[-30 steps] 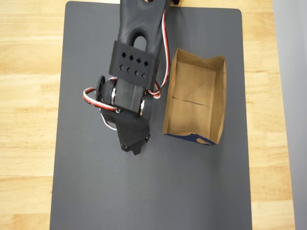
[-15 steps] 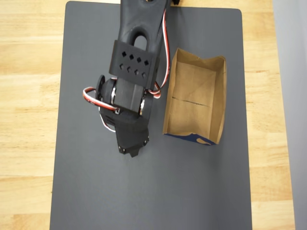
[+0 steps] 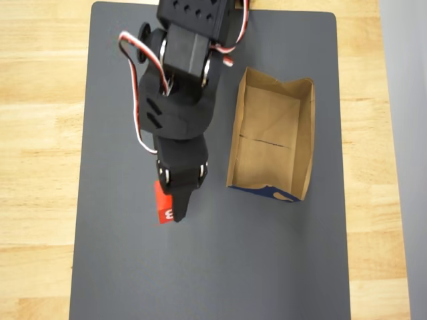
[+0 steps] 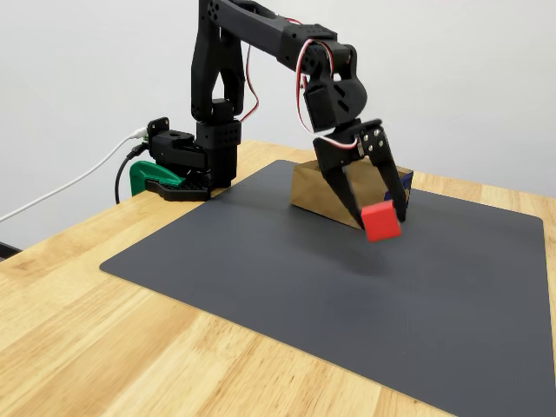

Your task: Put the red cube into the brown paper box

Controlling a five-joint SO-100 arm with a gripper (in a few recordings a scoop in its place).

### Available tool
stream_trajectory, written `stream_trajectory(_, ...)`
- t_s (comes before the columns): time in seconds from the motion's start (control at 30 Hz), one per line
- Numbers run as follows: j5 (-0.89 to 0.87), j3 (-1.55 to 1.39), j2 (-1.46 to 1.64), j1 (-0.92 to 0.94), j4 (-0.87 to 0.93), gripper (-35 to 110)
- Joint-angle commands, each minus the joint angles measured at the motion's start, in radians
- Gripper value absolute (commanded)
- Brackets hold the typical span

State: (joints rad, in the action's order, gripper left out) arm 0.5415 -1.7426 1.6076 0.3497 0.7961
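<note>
My gripper (image 3: 171, 204) is shut on the red cube (image 3: 162, 201), which hangs a little above the dark mat to the left of the brown paper box (image 3: 235, 148) in the overhead view. A white mark shows on the cube's side face. In the fixed view the red cube (image 4: 380, 222) sits between the black fingers of the gripper (image 4: 380, 216), with its shadow on the mat below. The brown paper box (image 4: 310, 193) stands just behind, partly hidden by the gripper; its blue patch is at the end nearest the cube.
A dark grey mat (image 3: 267, 267) covers the wooden table (image 3: 40, 133). The arm's base (image 4: 207, 148) and a green clamp (image 4: 146, 177) stand at the table's back left corner in the fixed view, with a white cable running off the edge.
The arm has pulled its elbow back and raised the wrist. The red cube, hidden under the gripper before, now shows held between the fingers above the mat.
</note>
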Motion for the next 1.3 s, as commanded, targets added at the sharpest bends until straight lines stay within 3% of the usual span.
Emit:
stream_trajectory(0.0,0.011,-0.123,0.298,-0.043,-0.011,0)
stream_trajectory(0.37,-0.067,-0.206,0.623,-0.302,0.183,0)
stream_trajectory(1.2,0.026,-0.331,0.482,-0.485,0.259,0)
stream_trajectory(1.27,0.037,-0.337,0.479,-0.488,0.261,13)
